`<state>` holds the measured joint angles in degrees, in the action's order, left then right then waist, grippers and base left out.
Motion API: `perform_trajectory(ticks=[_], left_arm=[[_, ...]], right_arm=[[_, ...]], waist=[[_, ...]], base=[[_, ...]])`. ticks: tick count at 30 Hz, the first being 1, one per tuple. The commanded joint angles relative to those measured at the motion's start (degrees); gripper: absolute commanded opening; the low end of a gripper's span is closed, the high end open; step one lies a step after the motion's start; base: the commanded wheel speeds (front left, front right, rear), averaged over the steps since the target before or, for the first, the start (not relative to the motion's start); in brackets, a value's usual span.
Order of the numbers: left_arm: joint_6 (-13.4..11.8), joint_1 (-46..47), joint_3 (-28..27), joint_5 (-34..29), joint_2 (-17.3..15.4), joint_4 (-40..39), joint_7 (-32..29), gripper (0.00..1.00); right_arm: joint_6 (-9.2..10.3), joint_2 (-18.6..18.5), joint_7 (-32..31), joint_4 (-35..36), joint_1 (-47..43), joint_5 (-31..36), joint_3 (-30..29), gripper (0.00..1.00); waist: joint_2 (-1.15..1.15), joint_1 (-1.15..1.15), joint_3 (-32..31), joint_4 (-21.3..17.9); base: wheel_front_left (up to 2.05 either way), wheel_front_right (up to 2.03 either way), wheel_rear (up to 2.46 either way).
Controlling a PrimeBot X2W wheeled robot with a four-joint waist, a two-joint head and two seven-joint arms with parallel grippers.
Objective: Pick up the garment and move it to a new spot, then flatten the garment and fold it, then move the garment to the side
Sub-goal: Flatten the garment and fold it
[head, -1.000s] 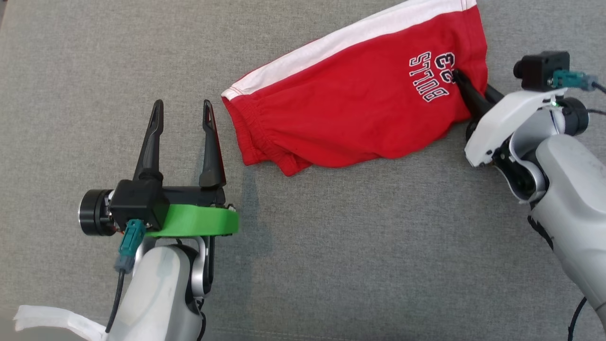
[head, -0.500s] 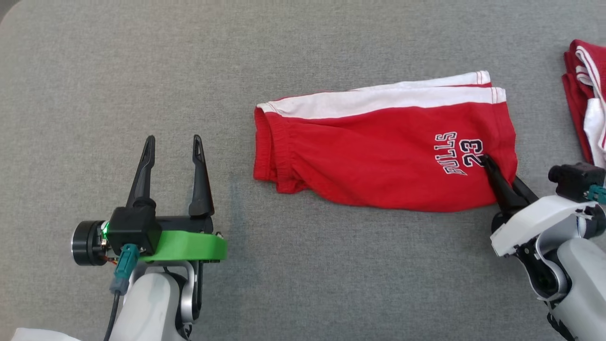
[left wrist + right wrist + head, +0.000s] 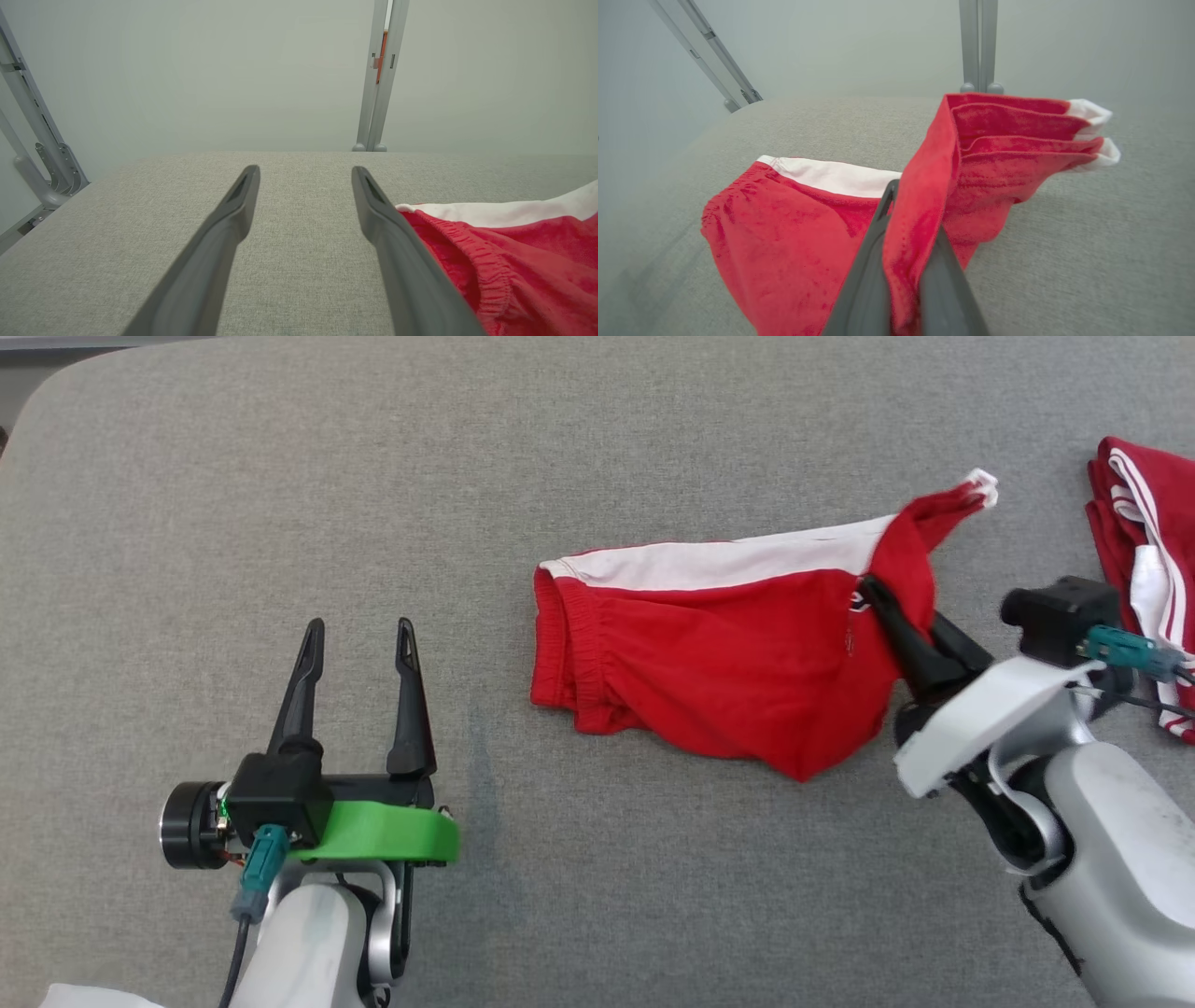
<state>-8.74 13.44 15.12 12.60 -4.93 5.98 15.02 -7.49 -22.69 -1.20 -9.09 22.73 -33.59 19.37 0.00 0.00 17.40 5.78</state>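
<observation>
Grey worktop [image 3: 597, 429] underneath. Red shorts [image 3: 709, 644] lie on it, just right of the left claw [image 3: 359, 627], which hangs released, fingers apart. Right claw [image 3: 882, 597] clenched on the shorts' hem, that end lifted and bunched.

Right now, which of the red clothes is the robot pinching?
The red shorts mid-table, clamped by the right end effector; the other red garment lies apart at the far right.
</observation>
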Motion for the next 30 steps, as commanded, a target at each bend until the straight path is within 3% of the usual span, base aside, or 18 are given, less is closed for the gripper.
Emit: perform_trajectory(ticks=[1, 8, 12, 13, 14, 15, 22, 26, 30], left_arm=[[0.1, -0.5, 0.2, 0.3, 0.0, 0.2, 0.1, 1.00], [0.2, 0.4, 1.1, 0.7, 0.5, 0.8, 0.1, 1.00], [0.1, 1.2, 1.3, 0.9, 0.9, 0.8, 0.1, 1.00], [0.0, 1.1, 1.2, 0.9, 0.9, 0.7, 0.1, 1.00], [0.0, 1.1, 1.2, 0.9, 1.0, 0.6, 0.2, 1.00], [-0.1, 1.0, 1.1, 0.9, 1.0, 0.6, 0.2, 1.00], [-0.1, 0.5, 0.6, 0.3, 1.1, 1.0, 0.2, 1.00], [-0.1, 0.4, 0.3, -0.3, 0.4, 0.9, 0.2, 1.00], [-0.5, -0.2, -0.1, -0.7, -0.4, 0.7, 0.2, 1.00]], right_arm=[[0.02, 1.1, -1.4, 0.9, 1.7, 0.7, 2.3, 0.00], [0.02, 7.1, -5.0, -0.5, 7.3, -0.7, 14.6, 0.00], [0.02, 9.8, -3.4, -3.7, 8.2, -2.1, 18.9, 0.01], [0.02, 10.0, -2.7, -4.5, 8.3, -2.1, 19.8, 0.40], [0.02, 10.1, -2.1, -5.1, 8.5, -2.1, 20.2, 0.66], [0.02, 10.2, -1.1, -5.6, 8.5, -2.3, 20.8, 1.00], [0.02, 8.3, 9.2, -4.0, 8.4, -1.2, 20.2, 1.00], [0.03, 6.3, 13.8, -1.5, 6.1, 1.3, 14.6, 1.00], [0.02, 4.7, 15.3, 1.5, 1.6, 4.4, 5.4, 1.00]], waist=[[0.00, 0.00, -0.3, 0.9], [0.00, 0.00, -0.3, 4.0], [0.00, 0.00, 0.3, 5.5], [0.00, 0.00, 0.4, 5.6], [0.00, 0.00, 0.4, 5.7], [0.00, 0.00, 0.5, 5.7], [0.00, 0.00, 0.3, 4.6], [0.00, 0.00, -0.5, 3.2], [0.00, 0.00, -1.4, 1.5]], base=[[0.00, 0.00, 0.00], [0.00, 0.00, 0.00], [0.00, 0.00, 0.00], [0.00, 0.00, 0.00], [0.00, 0.00, 0.00], [0.00, 0.00, 0.00], [0.00, 0.00, 0.00], [0.00, 0.00, 0.00], [0.00, 0.00, 0.00]])
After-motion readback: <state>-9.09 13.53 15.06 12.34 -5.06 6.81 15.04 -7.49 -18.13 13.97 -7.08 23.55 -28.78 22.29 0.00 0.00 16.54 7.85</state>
